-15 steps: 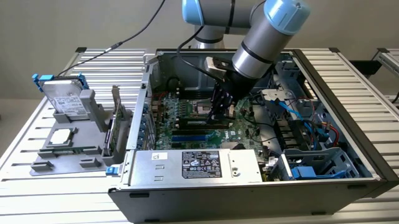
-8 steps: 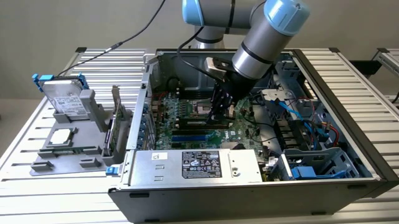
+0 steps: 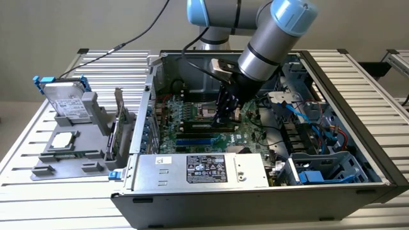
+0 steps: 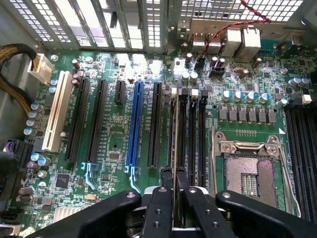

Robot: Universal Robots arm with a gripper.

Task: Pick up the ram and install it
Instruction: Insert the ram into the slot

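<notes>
Green ram (image 4: 174,144): edge-on, upright, lined up along the black memory slots (image 4: 190,134) on the motherboard (image 4: 111,144)
Grip: gripper (image 4: 173,181) jaws narrow, pinching the ram's thin board
Neighbours: blue slot (image 4: 133,124) one side, processor socket (image 4: 247,173) the other
Seating: cannot tell whether pressed home
Arm (image 3: 265,55): reaches down into the open computer case (image 3: 268,206)

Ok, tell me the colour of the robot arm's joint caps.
Light blue joint caps, clearest in the exterior view.
</notes>
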